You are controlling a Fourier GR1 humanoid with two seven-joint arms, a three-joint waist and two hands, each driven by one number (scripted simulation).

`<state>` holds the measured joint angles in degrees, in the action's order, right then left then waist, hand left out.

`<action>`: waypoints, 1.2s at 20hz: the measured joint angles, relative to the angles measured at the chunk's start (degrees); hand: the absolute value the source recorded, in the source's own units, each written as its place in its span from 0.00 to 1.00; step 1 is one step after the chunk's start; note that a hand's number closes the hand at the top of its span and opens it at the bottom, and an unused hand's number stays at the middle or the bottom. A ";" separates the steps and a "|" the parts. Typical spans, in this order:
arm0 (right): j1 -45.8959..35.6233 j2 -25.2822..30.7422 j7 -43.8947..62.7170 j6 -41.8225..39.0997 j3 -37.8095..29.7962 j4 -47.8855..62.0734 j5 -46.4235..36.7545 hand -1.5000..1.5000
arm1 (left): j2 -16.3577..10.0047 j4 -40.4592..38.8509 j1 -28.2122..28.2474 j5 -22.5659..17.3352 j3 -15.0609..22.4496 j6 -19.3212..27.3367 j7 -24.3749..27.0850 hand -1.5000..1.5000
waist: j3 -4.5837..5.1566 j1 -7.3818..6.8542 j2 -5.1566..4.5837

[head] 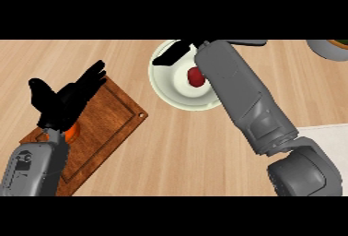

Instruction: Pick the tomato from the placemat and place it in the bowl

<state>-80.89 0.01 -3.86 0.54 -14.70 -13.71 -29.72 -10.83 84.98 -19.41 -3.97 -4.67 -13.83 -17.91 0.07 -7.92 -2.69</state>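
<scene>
Nearest us, our two grey forearms come in from the near edge, the left forearm (31,168) at the near left and the bulkier right forearm (245,101) at the near right. Starting at the left, we see our left hand (61,103) raised over a brown wooden board (108,124), its black fingers straight and spread apart, holding nothing. Just under that hand's wrist a small orange thing (72,131) peeks out on the board; we cannot tell what it is. Bare wooden counter (176,147) lies to the right of the board. Farther right and farther away stands the white bowl (166,90), and the red tomato (195,77) lies inside it, right beside the forearm that crosses the bowl's right side. Our right hand (171,53) hangs over the bowl's far rim, fingers apart and clear of the tomato. At the right edge we see a corner of the pale placemat (326,133), and at the far right a grey dish (326,48) cut off by the frame.
</scene>
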 measured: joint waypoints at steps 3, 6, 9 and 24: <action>-0.34 0.32 -1.81 3.44 -0.75 0.30 0.53 0.00 | -0.28 -0.63 0.44 0.00 -0.46 -0.10 0.66 0.50 | 0.01 0.55 0.06; -0.64 1.08 -2.83 6.52 -1.72 0.48 0.85 0.00 | -0.19 -0.69 0.82 0.20 -0.58 0.21 0.87 0.50 | 0.00 1.24 0.18; -0.23 2.85 -3.99 9.31 -2.96 0.59 1.40 0.00 | -0.27 -0.43 1.57 -0.06 -0.99 0.32 0.73 0.50 | -0.01 1.93 0.41; 6.06 20.65 -23.50 -11.82 -5.49 -2.13 5.08 0.00 | -2.21 0.79 5.26 -1.27 -4.20 0.34 0.56 0.50 | -0.11 6.34 2.15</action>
<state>-74.83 20.66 -27.36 -11.28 -20.19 -15.84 -24.65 -13.04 85.77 -14.15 -5.24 -8.87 -13.49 -17.35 -0.04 -1.59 -0.55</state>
